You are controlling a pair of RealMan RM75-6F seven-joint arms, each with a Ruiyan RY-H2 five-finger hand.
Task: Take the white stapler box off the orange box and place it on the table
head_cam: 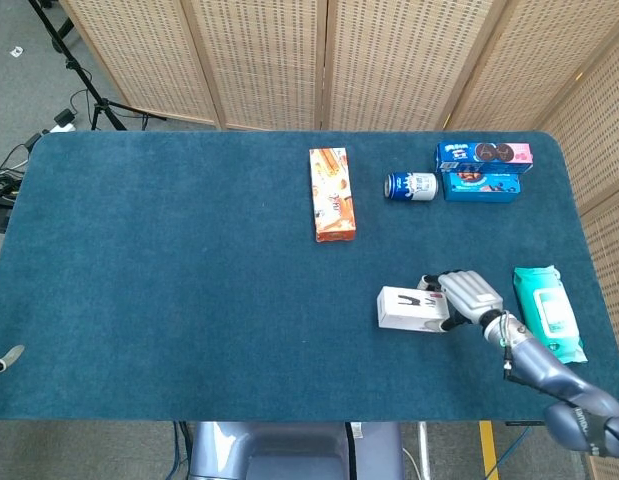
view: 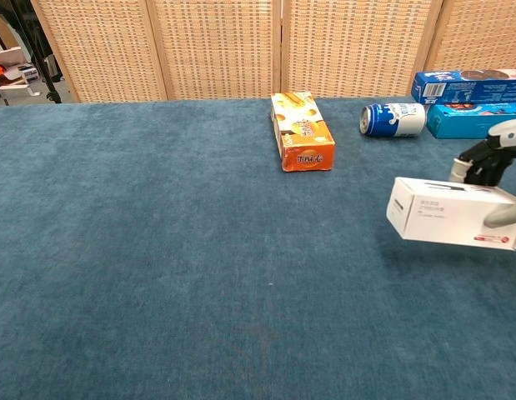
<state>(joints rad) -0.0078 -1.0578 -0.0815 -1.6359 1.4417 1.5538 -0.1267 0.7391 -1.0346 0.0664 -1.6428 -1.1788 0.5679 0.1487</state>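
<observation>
Table: blue carpet-like cloth (view: 157,275) fills the near foreground of the chest view and runs back to the screens
White stapler box: the white stapler box (view: 453,213) sits low over the cloth near the right edge, well apart from the orange box (view: 302,131); whether it touches the cloth I cannot tell
Right hand: the right hand (head_cam: 469,296) grips the box's right end, fingers (view: 491,158) curled over its far side, forearm trailing toward the table's near right corner
Left hand: only a grey tip (head_cam: 7,357) shows at the left edge; its state cannot be told
Room: woven folding screens (view: 216,46) behind, a tripod stand (head_cam: 74,65) and cables on the floor at left
Other items: blue can (head_cam: 411,186), blue biscuit boxes (head_cam: 481,170), teal wipes pack (head_cam: 549,312)
</observation>
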